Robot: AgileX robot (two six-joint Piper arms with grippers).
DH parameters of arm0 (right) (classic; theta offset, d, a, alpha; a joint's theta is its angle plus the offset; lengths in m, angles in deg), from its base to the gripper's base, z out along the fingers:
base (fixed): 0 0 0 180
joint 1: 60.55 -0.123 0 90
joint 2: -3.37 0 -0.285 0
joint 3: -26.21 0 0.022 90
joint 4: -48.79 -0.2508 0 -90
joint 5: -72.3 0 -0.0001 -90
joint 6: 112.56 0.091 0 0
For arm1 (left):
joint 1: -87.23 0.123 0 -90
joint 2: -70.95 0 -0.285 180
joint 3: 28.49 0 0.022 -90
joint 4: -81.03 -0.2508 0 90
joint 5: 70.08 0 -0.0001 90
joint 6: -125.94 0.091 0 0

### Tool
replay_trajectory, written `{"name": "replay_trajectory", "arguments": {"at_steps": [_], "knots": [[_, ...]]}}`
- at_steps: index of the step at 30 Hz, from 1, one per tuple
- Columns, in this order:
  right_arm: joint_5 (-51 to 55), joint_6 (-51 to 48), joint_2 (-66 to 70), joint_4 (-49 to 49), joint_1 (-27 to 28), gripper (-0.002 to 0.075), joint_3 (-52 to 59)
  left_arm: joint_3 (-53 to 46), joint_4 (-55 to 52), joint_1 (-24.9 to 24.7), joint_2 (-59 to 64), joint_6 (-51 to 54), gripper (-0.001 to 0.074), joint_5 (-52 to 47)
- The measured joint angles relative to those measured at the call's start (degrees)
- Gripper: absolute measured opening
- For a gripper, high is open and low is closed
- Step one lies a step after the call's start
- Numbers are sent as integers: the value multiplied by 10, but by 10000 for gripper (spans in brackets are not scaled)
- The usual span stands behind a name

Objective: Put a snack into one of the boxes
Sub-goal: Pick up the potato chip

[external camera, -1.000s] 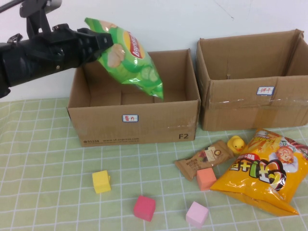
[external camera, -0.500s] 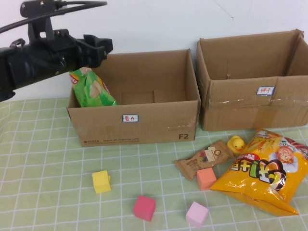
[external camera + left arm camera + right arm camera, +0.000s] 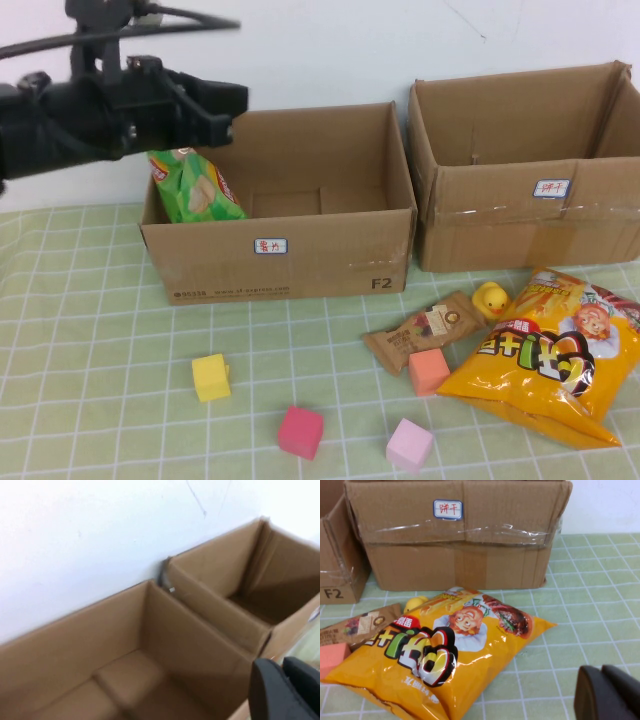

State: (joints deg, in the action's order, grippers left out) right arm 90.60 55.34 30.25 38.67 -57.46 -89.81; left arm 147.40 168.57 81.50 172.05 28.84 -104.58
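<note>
A green chip bag [image 3: 190, 186] leans upright in the left corner of the left box [image 3: 280, 250]. My left gripper [image 3: 228, 108] hovers above that box's left rear, shut and empty, well clear of the bag. In the left wrist view its fingertips [image 3: 287, 682] sit pressed together over the left box's inside [image 3: 125, 680], with the right box [image 3: 235, 580] beyond. The right box [image 3: 520, 220] shows nothing inside from here. My right gripper [image 3: 604, 692] is shut high over the tablecloth, beside an orange chip bag [image 3: 445, 650] lying before the right box [image 3: 455, 545].
On the cloth lie the orange chip bag [image 3: 545, 365], a brown snack bar [image 3: 425, 330], a yellow duck [image 3: 490, 298], and foam cubes: yellow [image 3: 211, 377], red [image 3: 300, 432], pink [image 3: 410, 445], salmon [image 3: 428, 371]. A white wall stands behind the boxes.
A second ago my left gripper held the green bag above the left box. It let go, the bag dropped into the box, and the jaws have closed again.
</note>
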Motion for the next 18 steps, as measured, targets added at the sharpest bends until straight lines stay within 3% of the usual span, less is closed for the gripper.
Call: {"name": "replay_trajectory", "arguments": {"at_steps": [3,6,12,18], "knots": [[0,0,0,0,0,-2,0,0,-124,0,-32,-25,8,42],[0,0,0,0,0,-2,0,0,-287,1,-57,-128,4,70],[0,0,0,0,0,-2,0,-1,-558,20,-66,-391,0,-61],[0,0,0,0,0,-2,0,-52,-598,25,-76,-458,0,-107]]}}
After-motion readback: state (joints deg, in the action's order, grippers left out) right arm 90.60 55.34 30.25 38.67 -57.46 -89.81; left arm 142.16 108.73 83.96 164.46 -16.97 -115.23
